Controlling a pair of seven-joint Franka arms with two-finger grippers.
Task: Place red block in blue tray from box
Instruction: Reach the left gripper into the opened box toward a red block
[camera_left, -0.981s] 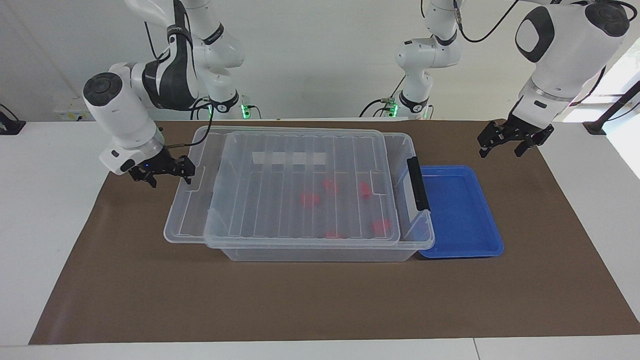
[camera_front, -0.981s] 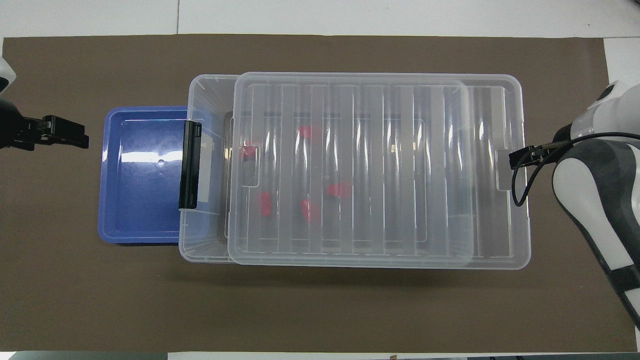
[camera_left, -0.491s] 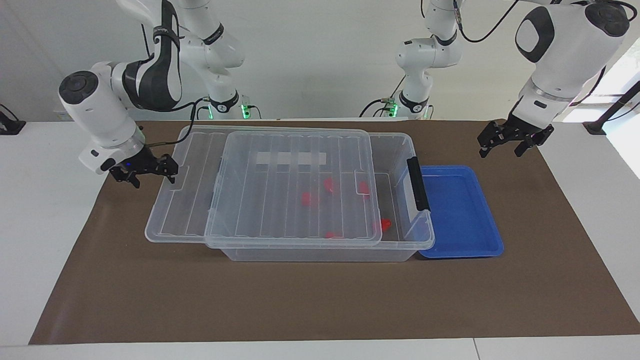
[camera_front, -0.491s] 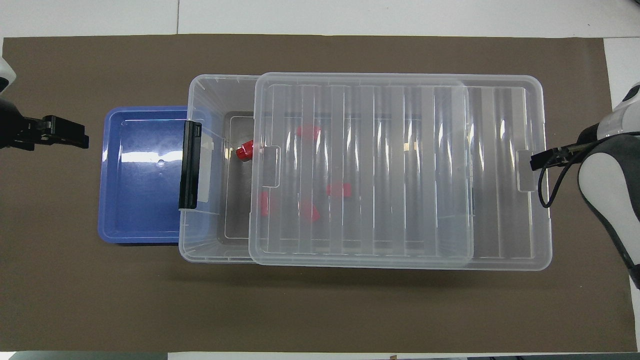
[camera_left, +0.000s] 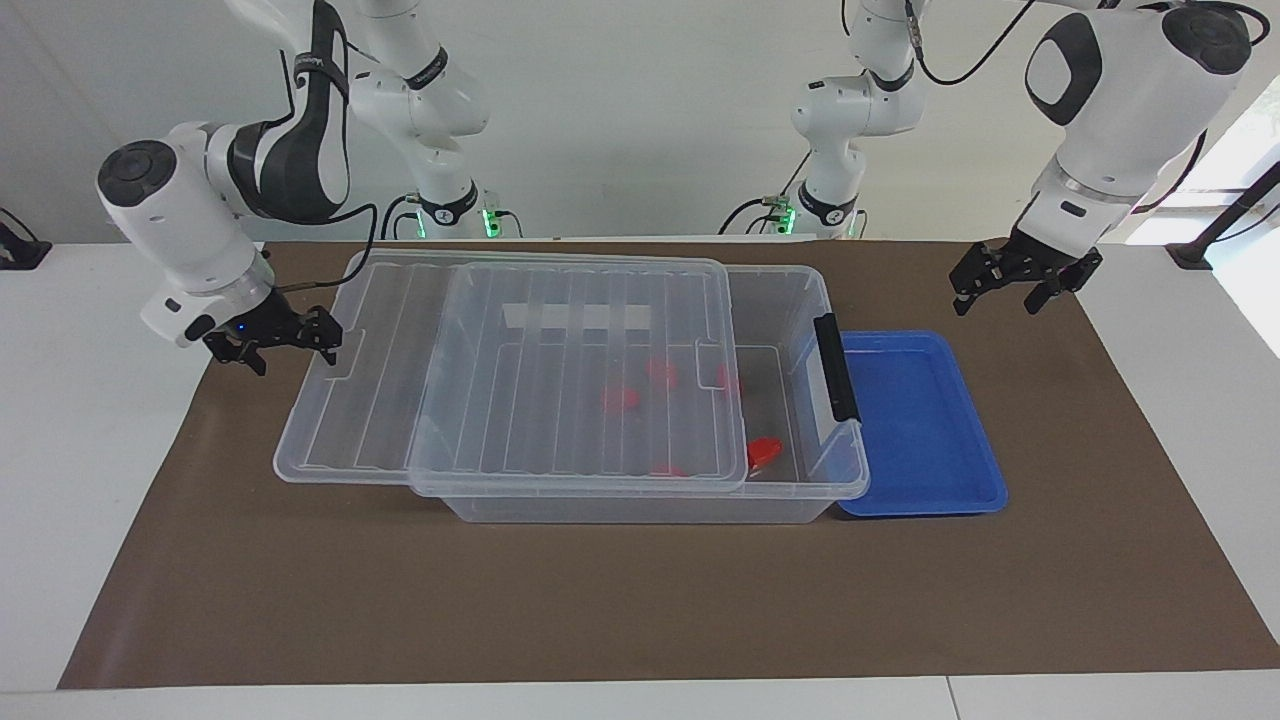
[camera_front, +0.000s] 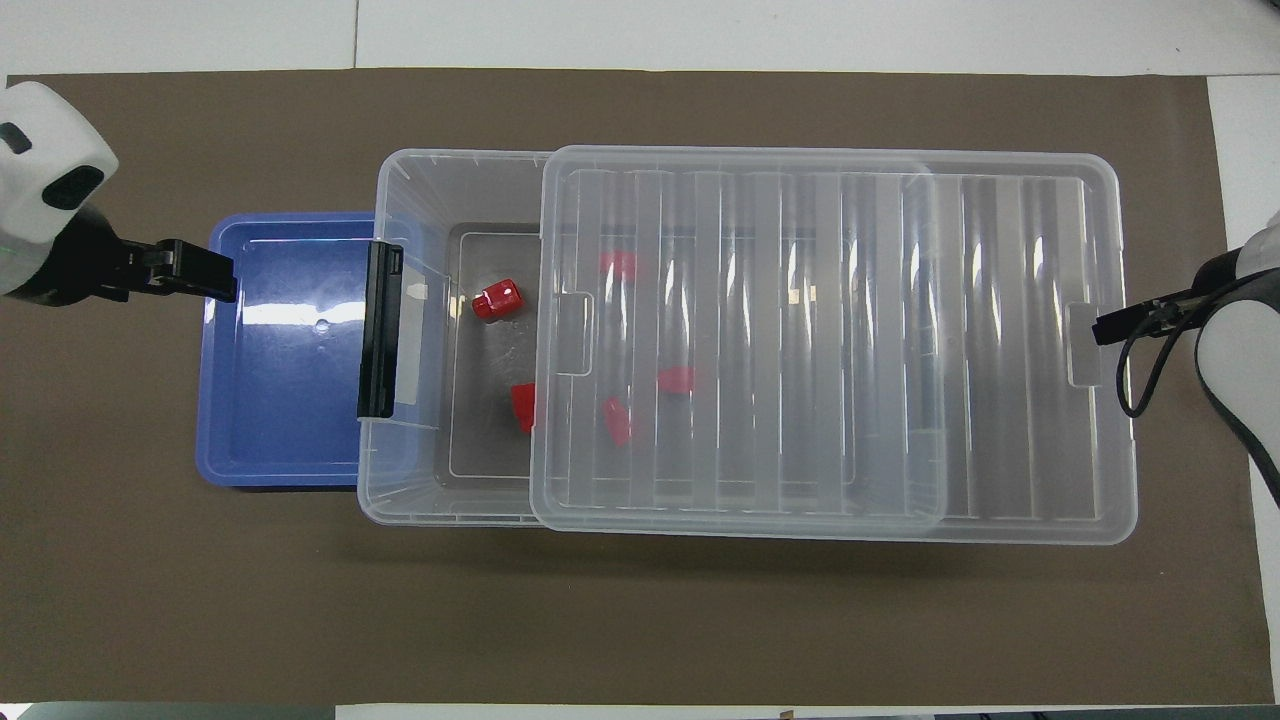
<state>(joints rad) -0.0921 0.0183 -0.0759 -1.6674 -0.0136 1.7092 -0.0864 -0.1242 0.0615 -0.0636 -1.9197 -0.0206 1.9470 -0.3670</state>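
Note:
The clear box (camera_left: 812, 300) (camera_front: 402, 180) stands mid-mat, its ribbed lid (camera_left: 560, 390) (camera_front: 830, 345) slid partly off toward the right arm's end. My right gripper (camera_left: 300, 338) (camera_front: 1110, 326) is open at the lid's end tab. One red block (camera_left: 765, 450) (camera_front: 497, 299) lies uncovered in the box's open end; another (camera_front: 522, 407) shows half out from under the lid, and more are under the lid. The blue tray (camera_left: 920, 430) (camera_front: 280, 420) sits against the box at the left arm's end. My left gripper (camera_left: 1000, 290) (camera_front: 195, 285) hangs open over the tray's outer edge, holding nothing.
A black latch clip (camera_left: 836, 368) (camera_front: 379, 345) sits on the box's end wall beside the tray. A brown mat (camera_left: 640, 600) covers the table under everything. A whitish label strip (camera_left: 578, 317) shows through the lid.
The lid has slid toward the right arm's end together with my right gripper, uncovering one red block. My left gripper has shifted a little toward the tray.

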